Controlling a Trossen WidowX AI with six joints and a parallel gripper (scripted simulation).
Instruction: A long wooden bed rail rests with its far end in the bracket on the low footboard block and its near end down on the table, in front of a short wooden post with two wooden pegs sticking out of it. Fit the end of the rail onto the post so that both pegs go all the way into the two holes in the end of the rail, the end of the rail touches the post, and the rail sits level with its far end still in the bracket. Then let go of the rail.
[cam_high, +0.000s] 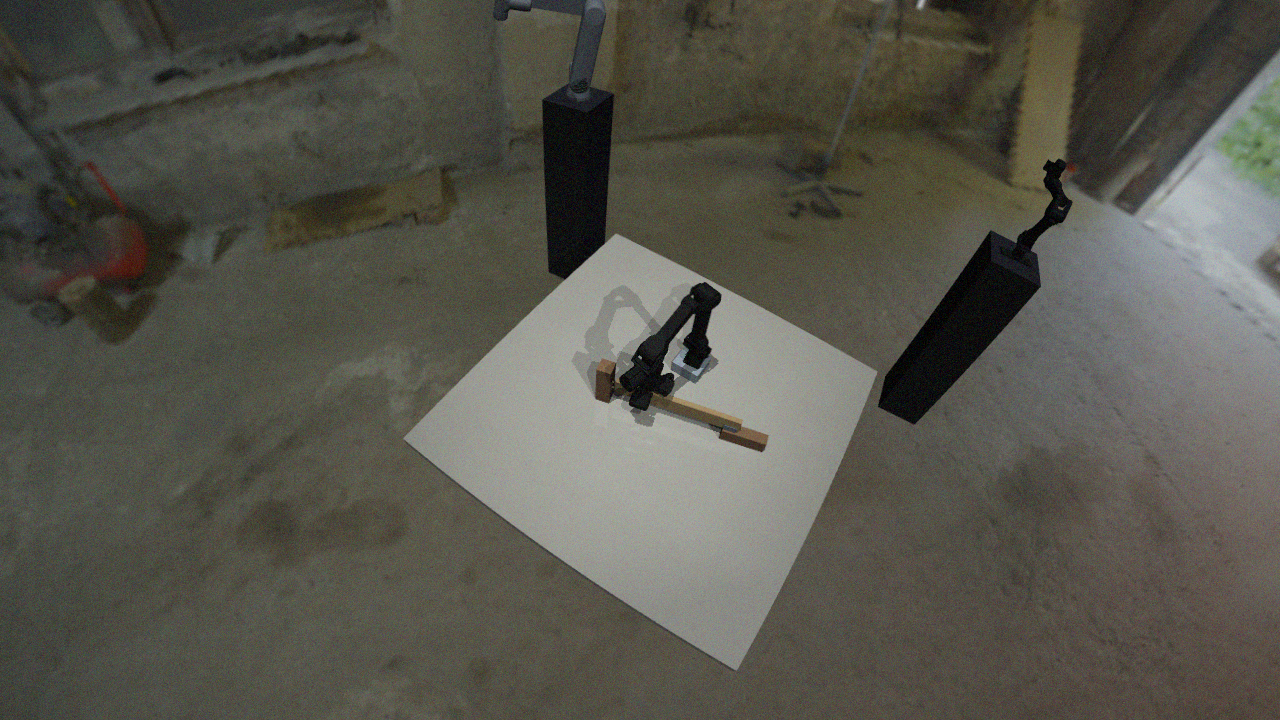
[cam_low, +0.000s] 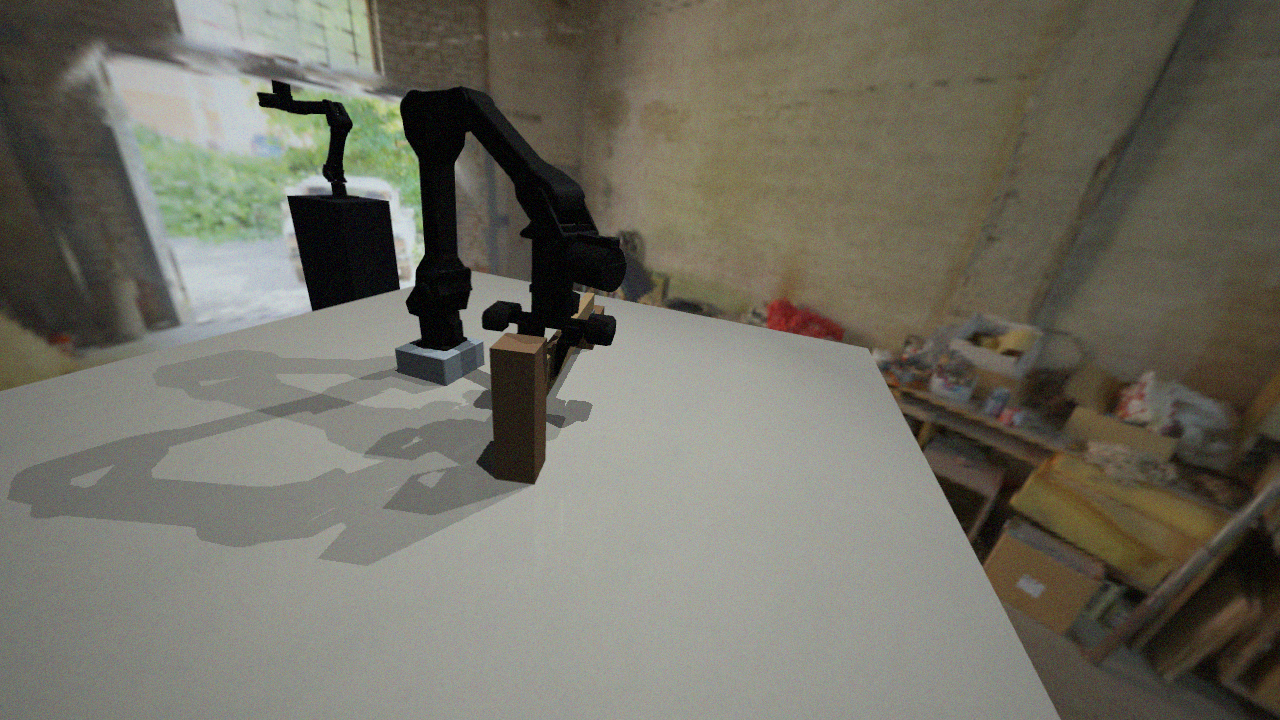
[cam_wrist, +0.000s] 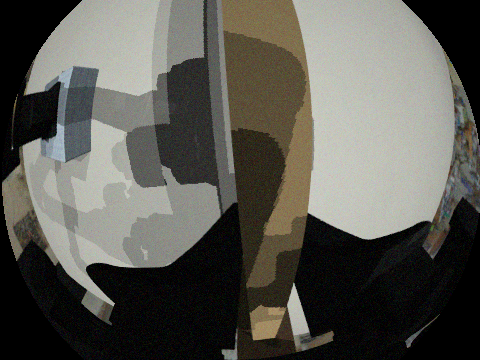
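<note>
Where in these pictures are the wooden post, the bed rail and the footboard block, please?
wooden post (cam_high: 603, 383) (cam_low: 516, 411): top and exterior views, side face
bed rail (cam_high: 702, 412) (cam_wrist: 270, 30): top and wrist views, upper face
footboard block (cam_high: 746, 439): top view, outer part

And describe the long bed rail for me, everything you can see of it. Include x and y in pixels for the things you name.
The bed rail (cam_high: 698, 411) (cam_wrist: 270, 30) is a long, straight, narrow bar of light tan, wood-like material, with shadows across its upper face. The end effector (cam_high: 640, 398) is shut on it near the post (cam_high: 605, 381) (cam_low: 519, 409). Its other end lies at the low footboard block (cam_high: 744, 438). The holes, and whether the rail touches the post, cannot be made out.
</note>
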